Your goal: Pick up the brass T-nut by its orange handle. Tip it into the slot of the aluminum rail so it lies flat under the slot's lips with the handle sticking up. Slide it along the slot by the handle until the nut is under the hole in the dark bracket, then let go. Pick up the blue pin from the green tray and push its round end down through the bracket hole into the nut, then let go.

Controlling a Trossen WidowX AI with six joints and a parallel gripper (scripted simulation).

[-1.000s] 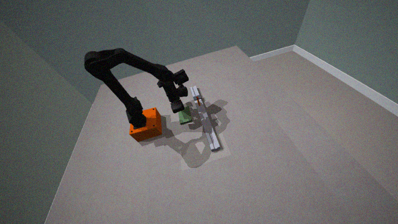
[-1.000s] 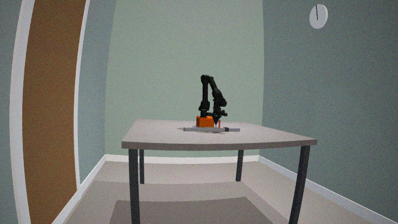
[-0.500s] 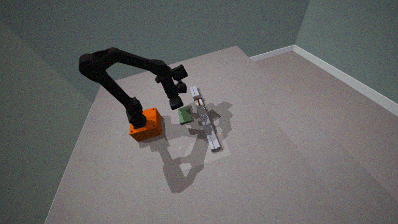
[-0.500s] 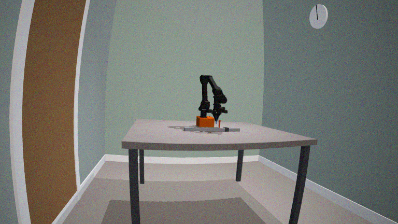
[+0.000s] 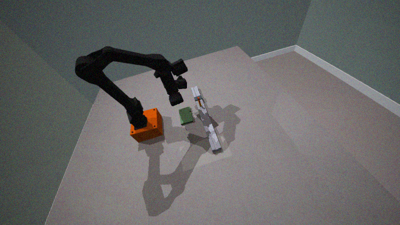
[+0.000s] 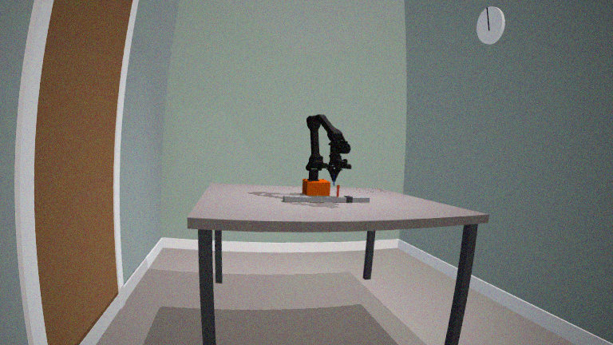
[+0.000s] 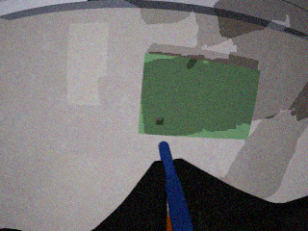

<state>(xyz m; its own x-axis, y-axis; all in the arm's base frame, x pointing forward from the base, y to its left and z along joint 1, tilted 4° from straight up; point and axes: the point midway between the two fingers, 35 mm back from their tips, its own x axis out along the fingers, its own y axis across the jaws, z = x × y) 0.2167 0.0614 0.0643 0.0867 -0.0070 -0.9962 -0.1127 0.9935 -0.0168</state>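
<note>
Grey-green walls surround a matte greyish table (image 5: pixel 265 163) (image 6: pixel 280 212). Tapered black pincers (image 6: pixel 334 180) (image 7: pixel 167 162) clench a smooth blue round-ended pin (image 6: pixel 334 183) (image 7: pixel 177 192) above it. From the wrist, a flat rectangular green tray (image 5: pixel 186 115) (image 7: pixel 202 96) lies toward one o'clock; the slim orange handle (image 5: pixel 199 101) (image 6: pixel 338 190) seemingly stands at the long silvery aluminum rail (image 5: pixel 214 139) (image 6: pixel 311 199).

The black arm (image 6: pixel 314 142) stood on an orange block (image 6: pixel 315 187) on the table (image 6: pixel 336 225), its gripper (image 6: pixel 334 182) pointing down, closed on the blue pin (image 6: pixel 334 183); an orange handle (image 6: pixel 338 190) rose by the aluminum rail (image 6: pixel 311 199), near the dark bracket (image 6: pixel 349 199), and a white clock (image 6: pixel 489 25) hung on the right-hand wall
</note>
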